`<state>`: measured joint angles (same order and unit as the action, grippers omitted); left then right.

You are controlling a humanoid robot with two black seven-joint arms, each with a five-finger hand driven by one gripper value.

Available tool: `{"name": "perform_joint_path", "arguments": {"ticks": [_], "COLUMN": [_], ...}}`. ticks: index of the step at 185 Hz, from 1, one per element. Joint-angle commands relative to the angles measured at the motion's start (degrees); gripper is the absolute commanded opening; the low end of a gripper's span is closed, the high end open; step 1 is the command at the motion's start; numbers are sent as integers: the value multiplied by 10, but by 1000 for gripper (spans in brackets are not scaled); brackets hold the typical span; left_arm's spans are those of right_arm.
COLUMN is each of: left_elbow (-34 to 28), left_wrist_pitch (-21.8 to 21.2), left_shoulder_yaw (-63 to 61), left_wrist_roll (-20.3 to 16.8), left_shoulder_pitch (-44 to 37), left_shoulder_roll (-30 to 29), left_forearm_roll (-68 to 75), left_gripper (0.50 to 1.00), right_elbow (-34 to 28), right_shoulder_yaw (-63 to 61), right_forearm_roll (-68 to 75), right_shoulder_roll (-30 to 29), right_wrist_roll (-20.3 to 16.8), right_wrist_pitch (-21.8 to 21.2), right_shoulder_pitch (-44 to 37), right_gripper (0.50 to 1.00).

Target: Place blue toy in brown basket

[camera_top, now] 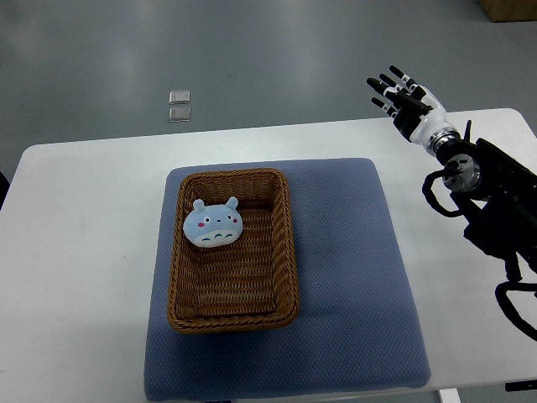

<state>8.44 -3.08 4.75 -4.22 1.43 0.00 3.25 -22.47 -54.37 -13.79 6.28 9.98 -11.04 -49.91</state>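
Note:
A blue plush toy (pixel 214 225) with a pale face lies inside the brown wicker basket (pixel 285 252), in its upper left part. The basket stands on a blue-grey mat (pixel 352 277) on the white table. My right hand (pixel 404 98) is far from the basket, at the table's back right edge, raised with its fingers spread and holding nothing. Its arm comes in from the right edge. The left arm does not show.
The white table (pixel 84 252) extends left and right of the mat. Two small clear objects (pixel 179 105) lie on the grey floor beyond the table's far edge. A brown box corner (pixel 508 8) shows at the top right.

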Motion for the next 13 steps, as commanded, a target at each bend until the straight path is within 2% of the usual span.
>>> {"name": "perform_joint_path", "arguments": {"ticks": [1, 13], "left_elbow": [0, 0], "left_wrist_pitch": [-1, 0], "left_shoulder_yaw": [0, 0], "left_wrist_roll": [0, 0], "left_shoulder_pitch": [0, 0], "left_shoulder_roll": [0, 0], "left_forearm_roll": [0, 0], "left_gripper": [1000, 1000], "right_elbow": [-2, -4], "right_shoulder_yaw": [-1, -3], "right_forearm_roll": [2, 3], "right_shoulder_roll": [-1, -1], "right_wrist_roll": [4, 5], "right_wrist_pitch": [-1, -1], "right_shoulder_pitch": [1, 1], "right_gripper": [905, 905]}}
